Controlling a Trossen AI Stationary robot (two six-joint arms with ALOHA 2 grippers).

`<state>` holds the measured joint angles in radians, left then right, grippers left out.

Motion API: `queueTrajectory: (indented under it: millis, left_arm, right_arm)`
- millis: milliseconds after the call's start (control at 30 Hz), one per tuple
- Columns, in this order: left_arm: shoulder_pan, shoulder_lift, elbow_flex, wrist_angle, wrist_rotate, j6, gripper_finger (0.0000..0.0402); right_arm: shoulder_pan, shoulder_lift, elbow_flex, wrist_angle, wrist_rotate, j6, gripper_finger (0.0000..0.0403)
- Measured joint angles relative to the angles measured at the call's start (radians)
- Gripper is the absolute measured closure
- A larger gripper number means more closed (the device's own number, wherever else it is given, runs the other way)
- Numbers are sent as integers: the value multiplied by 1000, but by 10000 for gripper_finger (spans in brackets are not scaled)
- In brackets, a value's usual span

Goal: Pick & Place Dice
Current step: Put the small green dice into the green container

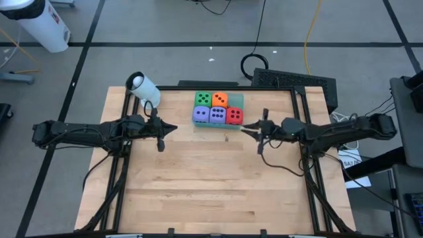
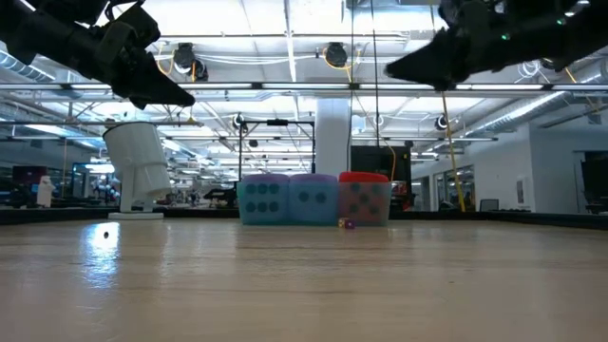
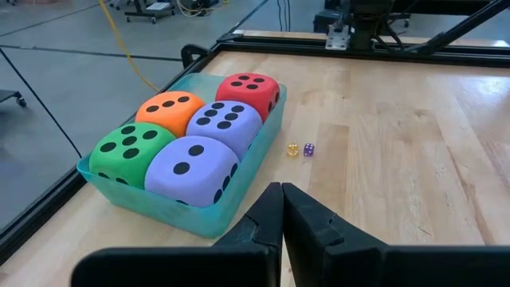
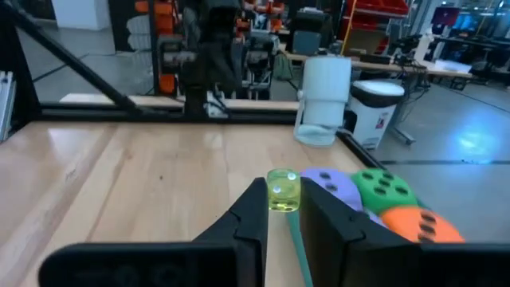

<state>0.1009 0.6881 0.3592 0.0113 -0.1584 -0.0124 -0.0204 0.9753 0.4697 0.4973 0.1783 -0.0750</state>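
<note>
Left gripper (image 1: 173, 127): raised above the table (image 1: 211, 185), level, fingers pressed together, holding nothing.
Right gripper (image 4: 283, 215): raised opposite, level, pinching 1 small yellow die (image 4: 284, 190) at its fingertips.
5 dice (image 1: 217, 115): soft cubes with dark pips, 2 purple, 1 red, 1 orange, 1 green, packed in the green tray (image 3: 199, 223) at the table's far edge.

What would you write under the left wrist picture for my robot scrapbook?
Left gripper shut above the table, facing five big dice packed in a green tray, with two tiny dice lying beside it.
</note>
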Motion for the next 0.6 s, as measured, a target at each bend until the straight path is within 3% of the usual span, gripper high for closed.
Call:
queueTrajectory:
  millis: [600]
  left_arm:
    - [0, 0, 0, 0, 0, -9, 387]
  right_arm:
    - [0, -346, -218, 6, 0, 33, 352]
